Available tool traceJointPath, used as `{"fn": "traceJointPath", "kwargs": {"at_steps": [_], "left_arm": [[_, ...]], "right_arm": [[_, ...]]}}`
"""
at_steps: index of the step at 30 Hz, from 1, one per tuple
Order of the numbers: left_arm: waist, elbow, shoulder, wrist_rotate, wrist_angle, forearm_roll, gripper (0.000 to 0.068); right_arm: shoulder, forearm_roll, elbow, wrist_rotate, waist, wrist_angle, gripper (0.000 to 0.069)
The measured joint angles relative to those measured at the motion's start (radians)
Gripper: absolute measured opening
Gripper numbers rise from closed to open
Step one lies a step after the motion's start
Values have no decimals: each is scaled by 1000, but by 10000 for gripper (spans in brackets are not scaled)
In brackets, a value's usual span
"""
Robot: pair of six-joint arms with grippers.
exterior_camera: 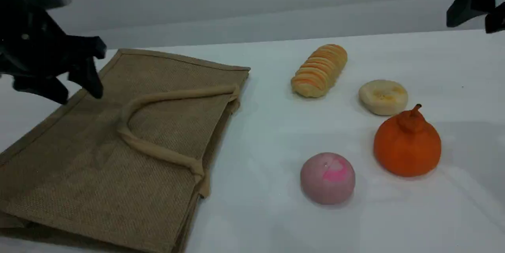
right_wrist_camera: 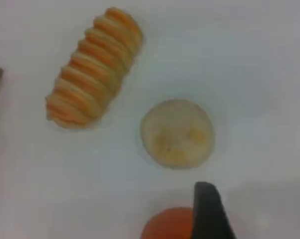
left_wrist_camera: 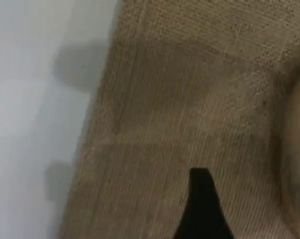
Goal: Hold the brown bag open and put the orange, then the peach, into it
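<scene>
While the brown bag (exterior_camera: 118,142) lies flat, the left pincer (exterior_camera: 85,77) hovers open over its far corner, holding nothing. The right pincer (exterior_camera: 475,4) is open too.

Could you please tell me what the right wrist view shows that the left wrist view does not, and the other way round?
Only the right wrist view shows food: the striped bread roll, the pale round bun and the top of the orange at the bottom edge. Only the left wrist view shows more than a corner of the brown bag, its woven cloth filling most of the picture. Both share the white table and one dark fingertip at the bottom edge.
</scene>
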Motion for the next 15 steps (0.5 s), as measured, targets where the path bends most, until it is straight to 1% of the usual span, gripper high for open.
{"fn": "traceJointPath", "kwargs": {"at_steps": [3,8,12,15], "left_arm": [[-12,-32,42,26,10,-35,451],[-44,-68,93,31,14,-29,451],[-49,-97,142,31,5,-27,451],[-63,-119,188,31,-3,-25,451]], "right_arm": [[16,4,0,0,0,2,376],[39,14,0,-7,0,2,376],[45,14,0,-10,0,2,376],[47,14,0,-10,0,2,376]]}}
